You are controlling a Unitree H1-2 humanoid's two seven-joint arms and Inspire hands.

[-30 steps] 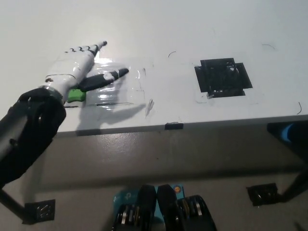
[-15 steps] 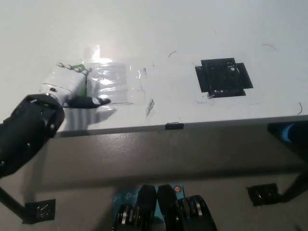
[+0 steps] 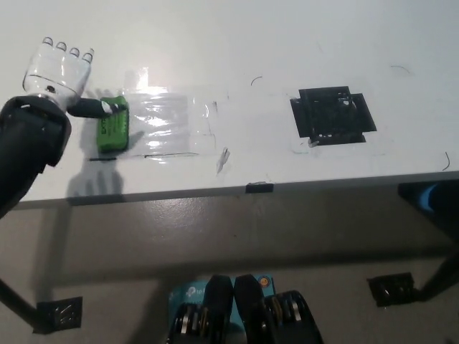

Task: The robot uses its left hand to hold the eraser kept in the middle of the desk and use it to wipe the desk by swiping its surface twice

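My left hand beside the green eraser on the white desk.

My left hand sits at the far left of the desk, open with the knuckles up and nothing held; only my dark thumb tip reaches the top edge of the eraser. The eraser lies flat just right of my hand, at the left end of a shiny clear patch. A black square mark sits well apart to the right.
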